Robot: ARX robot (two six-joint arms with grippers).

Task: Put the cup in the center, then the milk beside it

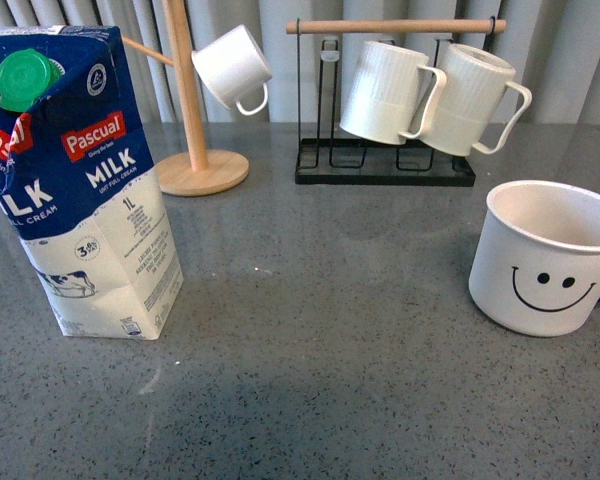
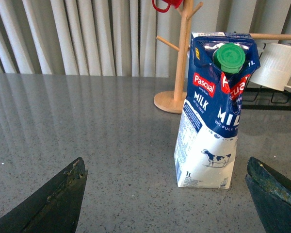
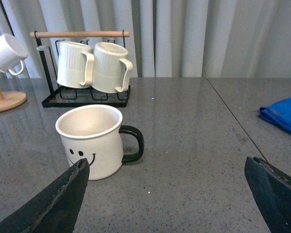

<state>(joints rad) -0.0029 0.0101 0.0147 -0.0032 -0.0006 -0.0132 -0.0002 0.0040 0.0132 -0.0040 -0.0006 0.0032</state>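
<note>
The cup [image 1: 542, 258], a wide white mug with a black smiley face and dark handle, stands upright on the grey table at the right in the front view. It also shows in the right wrist view [image 3: 92, 141], ahead of my open right gripper [image 3: 167, 199] and off toward one finger. The milk [image 1: 80, 180], a tall blue-and-white Pascual carton with a green cap, stands upright at the left. It shows in the left wrist view [image 2: 212, 111], ahead of my open, empty left gripper [image 2: 167, 199]. Neither gripper shows in the front view.
A black rack [image 1: 385, 165] with a wooden bar holds two ribbed white mugs [image 1: 385, 90] at the back. A wooden mug tree [image 1: 195, 150] carries a small white cup [image 1: 232, 68]. A blue cloth [image 3: 283, 114] lies to the right of the cup.
</note>
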